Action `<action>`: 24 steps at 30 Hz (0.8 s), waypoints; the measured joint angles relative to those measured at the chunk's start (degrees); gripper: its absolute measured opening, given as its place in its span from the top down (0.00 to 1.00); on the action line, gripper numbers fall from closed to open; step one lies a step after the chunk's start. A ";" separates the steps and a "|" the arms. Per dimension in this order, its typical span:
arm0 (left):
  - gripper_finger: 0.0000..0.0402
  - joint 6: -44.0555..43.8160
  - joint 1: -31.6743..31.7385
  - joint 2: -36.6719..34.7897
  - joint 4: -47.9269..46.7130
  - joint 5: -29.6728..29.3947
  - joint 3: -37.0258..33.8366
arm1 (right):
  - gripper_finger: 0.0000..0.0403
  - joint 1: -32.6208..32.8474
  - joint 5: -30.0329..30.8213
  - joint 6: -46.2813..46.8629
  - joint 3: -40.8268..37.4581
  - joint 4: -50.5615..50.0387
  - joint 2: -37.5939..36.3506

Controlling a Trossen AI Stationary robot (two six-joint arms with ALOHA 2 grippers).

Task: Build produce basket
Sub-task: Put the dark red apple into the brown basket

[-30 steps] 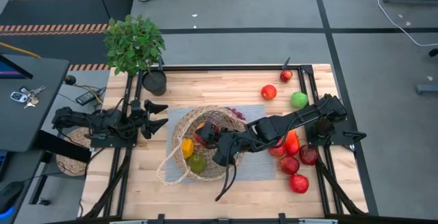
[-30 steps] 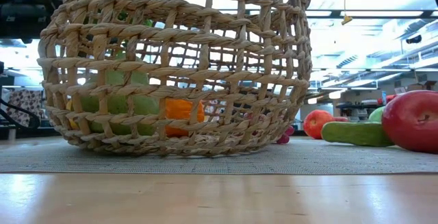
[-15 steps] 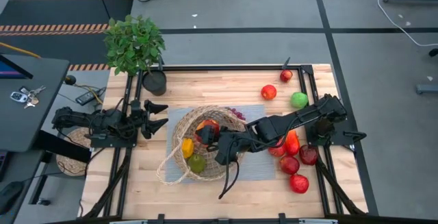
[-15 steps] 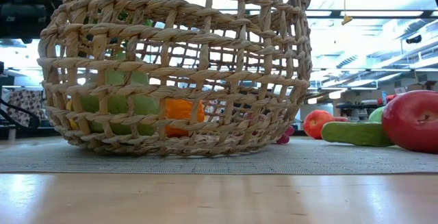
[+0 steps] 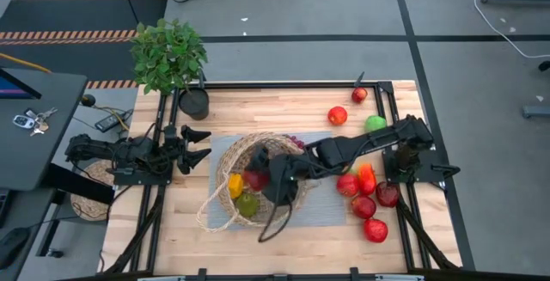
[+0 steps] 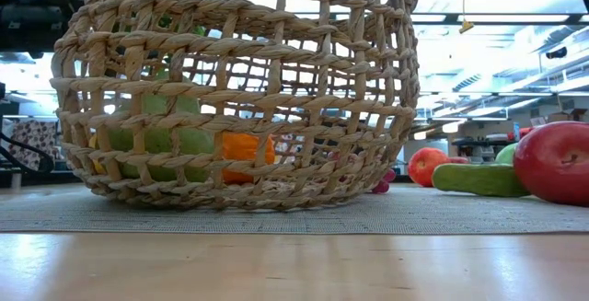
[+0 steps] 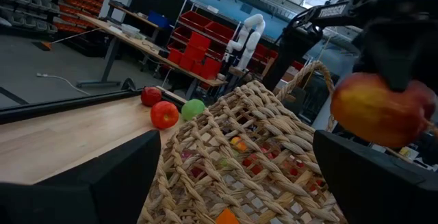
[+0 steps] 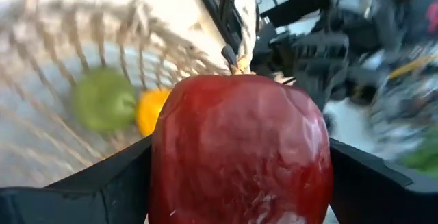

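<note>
Pale butcher-block wood makes up the table (image 5: 258, 109), the biggest thing in the overhead view, with a grey mat (image 5: 326, 208) laid at its centre. On the mat sits the tan wicker basket (image 5: 225, 156), its thin handle looping out toward seven o'clock; the level view shows its open weave with green and orange produce lying inside. The right arm reaches in from three o'clock across the mat, and the right gripper (image 5: 260, 178) hangs over the basket's middle, fingers clenched on either side of a red apple (image 8: 239, 148), which fills that arm's own camera view above a green fruit (image 8: 102, 101) and a yellow one (image 8: 152, 111) on the basket floor. The left gripper (image 5: 196, 145) waits at nine o'clock, just off the mat's edge, fingers spread wide with nothing between them. A leafy potted plant (image 5: 169, 53) stands at the table's eleven o'clock corner. At four o'clock a cluster of loose red apples (image 5: 363, 206) and a red pepper (image 5: 367, 179) lies beside the mat. Toward two o'clock rest a green apple (image 5: 375, 124), a red apple (image 5: 337, 115) and a smaller red fruit (image 5: 359, 94).
</note>
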 joint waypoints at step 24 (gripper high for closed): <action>0.03 0.00 0.01 0.00 0.02 0.02 0.00 | 0.10 -4.11 -6.81 70.43 -0.02 2.73 0.00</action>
